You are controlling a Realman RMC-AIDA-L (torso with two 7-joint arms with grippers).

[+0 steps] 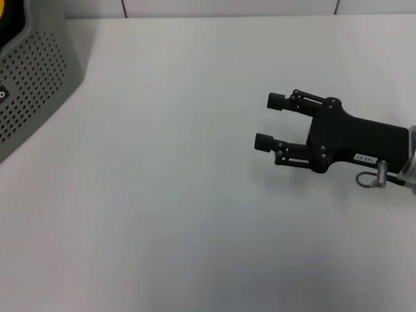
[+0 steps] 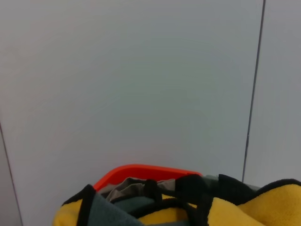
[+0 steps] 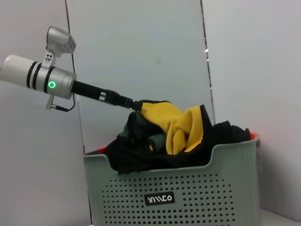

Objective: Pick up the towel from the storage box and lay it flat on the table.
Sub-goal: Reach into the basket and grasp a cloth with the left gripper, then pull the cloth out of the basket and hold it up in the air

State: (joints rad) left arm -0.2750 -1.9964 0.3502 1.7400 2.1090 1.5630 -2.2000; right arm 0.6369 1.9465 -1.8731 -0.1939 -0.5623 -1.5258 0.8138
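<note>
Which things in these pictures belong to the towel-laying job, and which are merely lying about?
Belonging to the job:
- towel, bunched in the box
- storage box
- table
- left end effector, fingertips at the towel's edge
- right end effector, open above the table

Lying about:
- dark cloths in the box
- red-orange rim behind the towel
</note>
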